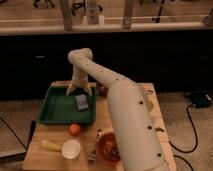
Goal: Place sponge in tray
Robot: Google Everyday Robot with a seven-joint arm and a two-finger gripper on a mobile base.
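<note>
- The tan two-finger claw [80, 90] hangs over the far half of the tray, just above the sponge, with its fingers [70, 91] spread wide and nothing between them.
- The sponge appears already let go, so I judge the step in hand to be the retreat: the claw should rise straight up with its fingers apart, so that neither tip drags the sponge along.
- Only once the fingertips are above the tray's wall should the white robot arm [127, 115] swing back toward the counter's right edge. A low sideways pull could catch the rim and shift the tray.
- The small blue-grey rectangular sponge [81, 102] lies flat on the tray floor, right of its middle and near its right wall. It looks thin, soft and light, so a brushing finger would move it easily.
- The green plastic tray [50, 107], shallow with a raised rim, sits at the counter's far left corner.
- Toward the near edge of the pale wooden counter [40, 161] lie a round orange fruit [75, 129], a white bowl [71, 148] and an orange bowl [107, 147], all apart from the tray.
</note>
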